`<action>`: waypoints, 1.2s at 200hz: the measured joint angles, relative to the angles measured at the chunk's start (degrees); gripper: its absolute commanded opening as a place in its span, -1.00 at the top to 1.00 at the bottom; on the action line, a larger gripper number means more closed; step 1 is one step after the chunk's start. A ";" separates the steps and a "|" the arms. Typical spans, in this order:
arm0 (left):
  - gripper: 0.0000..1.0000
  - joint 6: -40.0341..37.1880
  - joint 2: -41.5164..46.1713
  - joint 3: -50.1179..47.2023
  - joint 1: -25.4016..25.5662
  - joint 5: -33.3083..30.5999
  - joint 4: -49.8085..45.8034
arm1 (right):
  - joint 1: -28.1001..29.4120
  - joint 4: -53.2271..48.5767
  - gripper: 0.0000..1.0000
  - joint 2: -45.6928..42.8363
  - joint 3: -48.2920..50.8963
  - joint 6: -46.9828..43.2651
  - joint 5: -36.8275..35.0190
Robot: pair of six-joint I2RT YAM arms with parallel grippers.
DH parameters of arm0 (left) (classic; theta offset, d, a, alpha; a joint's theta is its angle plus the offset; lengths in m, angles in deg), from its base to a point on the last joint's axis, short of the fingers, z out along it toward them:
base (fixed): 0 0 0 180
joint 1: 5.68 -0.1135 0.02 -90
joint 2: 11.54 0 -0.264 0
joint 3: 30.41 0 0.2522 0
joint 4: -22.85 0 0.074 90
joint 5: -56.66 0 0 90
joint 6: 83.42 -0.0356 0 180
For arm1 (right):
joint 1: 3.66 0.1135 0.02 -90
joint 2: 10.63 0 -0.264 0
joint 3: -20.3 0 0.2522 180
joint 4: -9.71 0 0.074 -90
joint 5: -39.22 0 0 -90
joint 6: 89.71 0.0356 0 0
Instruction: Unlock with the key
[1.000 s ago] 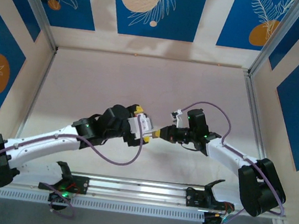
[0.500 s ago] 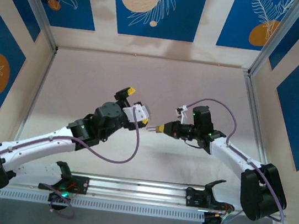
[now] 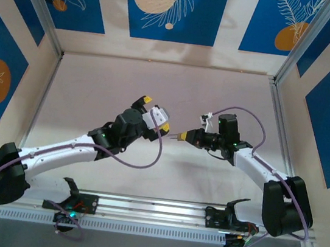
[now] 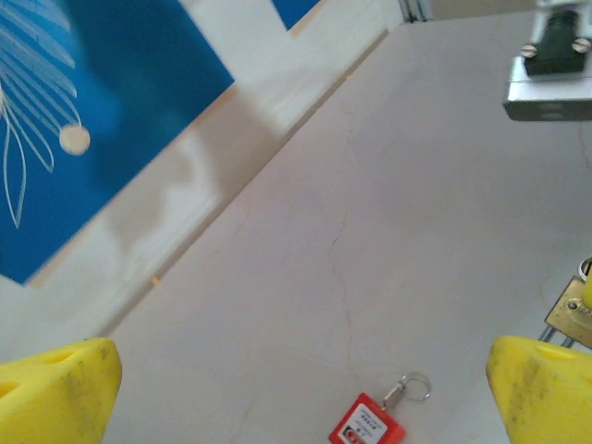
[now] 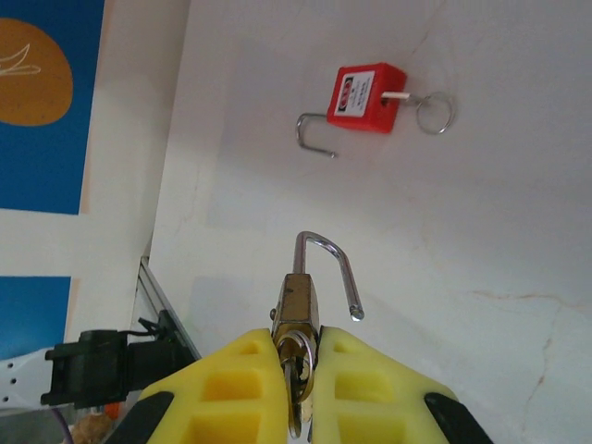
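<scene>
The right tool is pinched shut on the key, up over the middle of the tabletop. The brass padlock sits on the key's tip. The left tool is wide open and empty. The key looks light, hard and slippery, so grip its flat end.

Pale tabletop, blue leaf-patterned walls

- I see the brass lock as dull yellow metal, with a polished steel shackle.
- Key, below the brass lock: thin grey metal.
- Red lock, beyond the brass lock: glossy plastic body.
- Table: matt, pale, hairline cracks.
- Right gripper pads: matt yellow, faintly grainy.
</scene>
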 measured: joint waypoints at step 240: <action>-0.33 16.13 -10.19 -11.10 -1.09 12.04 7.15 | -1.49 3.48 0.93 9.16 -2.21 -0.26 -1.38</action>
